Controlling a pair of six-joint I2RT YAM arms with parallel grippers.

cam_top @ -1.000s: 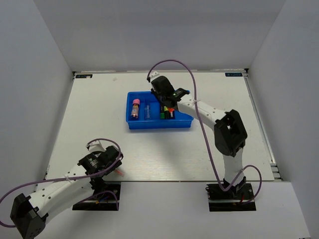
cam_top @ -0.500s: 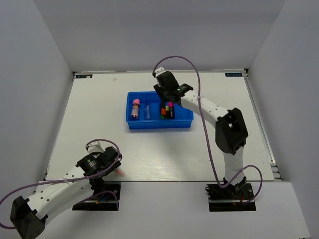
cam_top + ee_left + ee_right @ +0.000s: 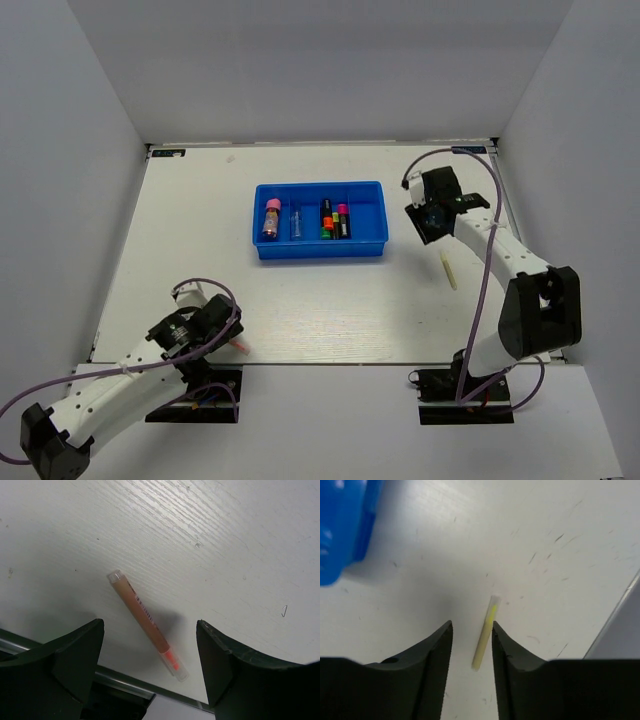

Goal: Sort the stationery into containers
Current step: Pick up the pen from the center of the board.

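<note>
The blue tray [image 3: 263, 250] stands mid-table and holds a pink-capped tube [image 3: 270, 219], a clear bottle [image 3: 296, 222] and several black highlighters [image 3: 334, 221]. A thin beige stick [image 3: 450, 270] lies right of the tray; in the right wrist view [image 3: 484, 639] it shows between the fingers, below them. My right gripper [image 3: 432, 222] is open and empty above the table, between tray and stick. A thin pink-orange stick [image 3: 147, 623] lies at the near table edge, also seen from above [image 3: 240, 346]. My left gripper [image 3: 212, 328] is open and empty over it.
The tray's corner [image 3: 342, 530] shows at the upper left of the right wrist view. A metal rail [image 3: 125, 682] runs along the table's near edge just below the pink-orange stick. White walls enclose the table on three sides.
My right gripper has left the tray and swung right to the beige stick's side, empty. The highlighters now lie in the tray. The left arm has barely moved.
</note>
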